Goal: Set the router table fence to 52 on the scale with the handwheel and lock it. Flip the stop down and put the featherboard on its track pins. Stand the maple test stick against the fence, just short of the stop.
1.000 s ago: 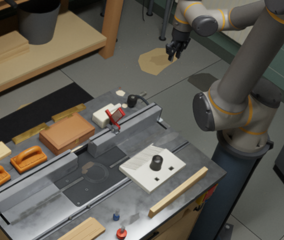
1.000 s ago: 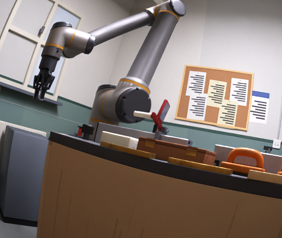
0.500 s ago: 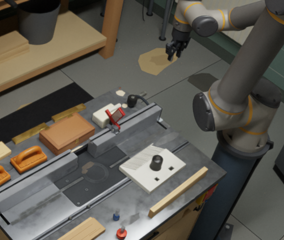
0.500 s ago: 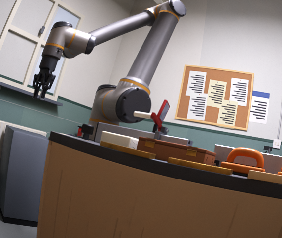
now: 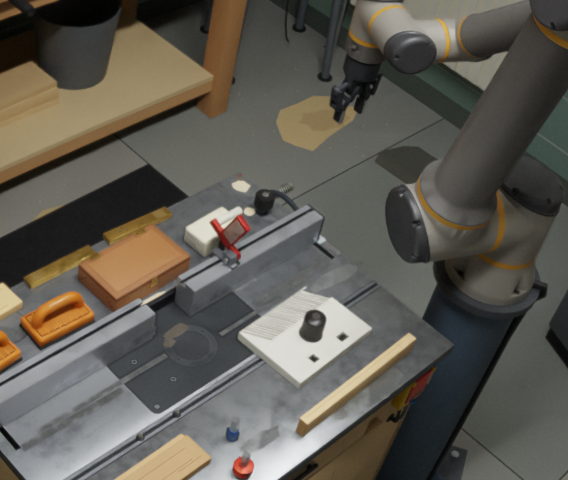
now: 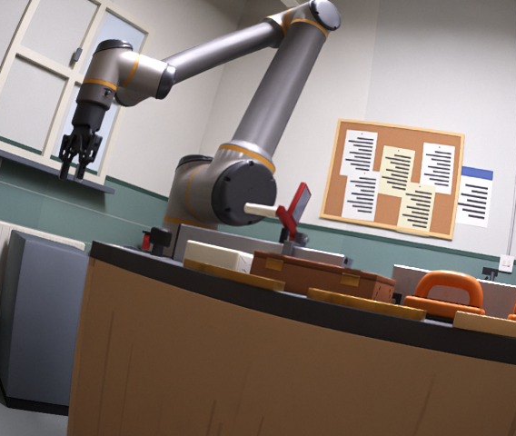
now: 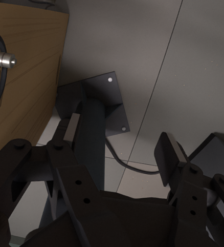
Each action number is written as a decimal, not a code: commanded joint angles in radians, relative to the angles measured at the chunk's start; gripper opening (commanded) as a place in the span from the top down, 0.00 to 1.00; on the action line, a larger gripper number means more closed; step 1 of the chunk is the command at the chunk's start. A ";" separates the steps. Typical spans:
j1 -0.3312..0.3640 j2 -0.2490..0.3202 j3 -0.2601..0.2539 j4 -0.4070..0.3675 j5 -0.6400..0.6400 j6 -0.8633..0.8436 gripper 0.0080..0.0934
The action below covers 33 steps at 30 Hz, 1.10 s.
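The red flip stop stands raised on top of the grey fence, which runs across the router table. The white featherboard with its black knob lies flat in front of the fence, and the maple test stick lies flat near the table's front right edge. The black handwheel sits at the table's far end behind the fence. My gripper hangs high in the air beyond the table's far end, open and empty, with only floor below it.
Behind the table stand a wooden workbench and a sawdust patch on the floor. A brown case, brass bars, a white block and orange push blocks lie behind the fence. Small blue and red knobs stand at the front.
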<state>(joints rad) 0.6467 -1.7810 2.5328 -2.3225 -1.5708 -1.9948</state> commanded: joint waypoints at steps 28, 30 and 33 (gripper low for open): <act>0.586 -0.079 -0.145 0.223 0.000 0.585 0.30; 0.614 -0.073 -0.157 0.230 0.000 0.614 0.30; 0.638 -0.068 -0.168 0.236 0.000 0.638 0.30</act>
<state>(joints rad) 1.2892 -1.8491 2.3633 -2.0853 -1.5707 -1.3536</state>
